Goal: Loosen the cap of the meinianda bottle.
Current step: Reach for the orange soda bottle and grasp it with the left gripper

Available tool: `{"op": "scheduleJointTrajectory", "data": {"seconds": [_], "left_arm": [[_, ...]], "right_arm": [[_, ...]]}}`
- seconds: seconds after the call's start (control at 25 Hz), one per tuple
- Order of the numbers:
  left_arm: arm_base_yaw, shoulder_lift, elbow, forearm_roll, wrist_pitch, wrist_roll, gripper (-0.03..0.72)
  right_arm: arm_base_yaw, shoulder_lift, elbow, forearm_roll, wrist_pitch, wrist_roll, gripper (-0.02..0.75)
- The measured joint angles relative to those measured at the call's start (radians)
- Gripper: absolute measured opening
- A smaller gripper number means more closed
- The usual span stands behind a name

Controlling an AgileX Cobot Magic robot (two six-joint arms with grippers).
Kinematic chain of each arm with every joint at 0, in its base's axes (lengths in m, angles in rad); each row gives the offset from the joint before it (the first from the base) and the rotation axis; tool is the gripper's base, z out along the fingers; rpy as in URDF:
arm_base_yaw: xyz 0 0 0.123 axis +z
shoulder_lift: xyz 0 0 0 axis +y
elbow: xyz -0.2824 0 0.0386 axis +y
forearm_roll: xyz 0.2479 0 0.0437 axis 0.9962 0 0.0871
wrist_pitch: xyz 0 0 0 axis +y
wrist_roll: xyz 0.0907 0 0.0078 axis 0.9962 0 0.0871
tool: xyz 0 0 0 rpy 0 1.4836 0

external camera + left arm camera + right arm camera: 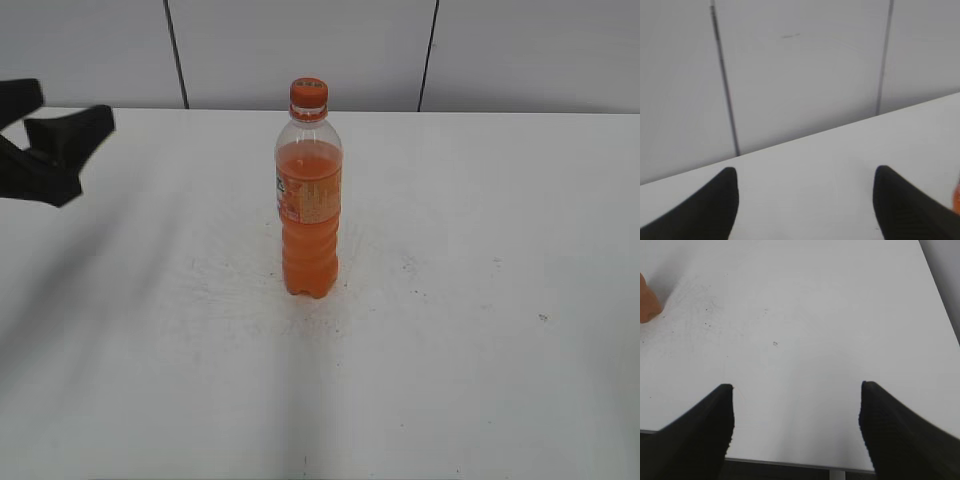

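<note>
The meinianda bottle point(309, 205) stands upright in the middle of the white table, with orange liquid and an orange label band. Its orange cap point(309, 93) sits on top, above the orange neck ring. My left gripper point(60, 118) is open and empty at the far left of the exterior view, well away from the bottle. In the left wrist view its jaws point(805, 175) are spread over bare table, and an orange sliver of the bottle point(956, 197) shows at the right edge. My right gripper point(796, 390) is open and empty; the bottle's base point(647, 302) shows at the far left of its view.
The white table point(480, 300) runs to a grey panelled wall point(300, 50) at the back. In the right wrist view the table's near edge point(790, 462) lies just below the jaws. The right arm is out of the exterior view.
</note>
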Motion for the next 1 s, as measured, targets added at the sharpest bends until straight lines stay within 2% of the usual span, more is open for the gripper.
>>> {"op": "scheduleJointTrajectory", "data": {"seconds": [0.2, 0.32, 0.52, 0.6, 0.72, 1.0], "left_arm": [[0.000, 0.184, -0.026, 0.275, -0.179, -0.126, 0.509], [0.000, 0.273, -0.067, 0.404, -0.222, -0.149, 0.509], [0.000, 0.392, -0.186, 0.719, -0.248, -0.228, 0.509], [0.000, 0.446, -0.242, 0.806, -0.263, -0.249, 0.521], [0.000, 0.521, -0.304, 0.844, -0.278, -0.257, 0.547], [0.000, 0.649, -0.405, 0.857, -0.324, -0.262, 0.575]], "right_arm": [[0.000, 0.000, 0.000, 0.000, 0.000, 0.000, 0.586], [0.000, 0.000, 0.000, 0.000, 0.000, 0.000, 0.586], [0.000, 0.000, 0.000, 0.000, 0.000, 0.000, 0.586], [0.000, 0.000, 0.000, -0.008, 0.000, 0.000, 0.586], [0.000, 0.000, 0.000, -0.008, 0.000, 0.000, 0.586], [0.000, 0.000, 0.000, -0.008, 0.000, 0.000, 0.586]]}}
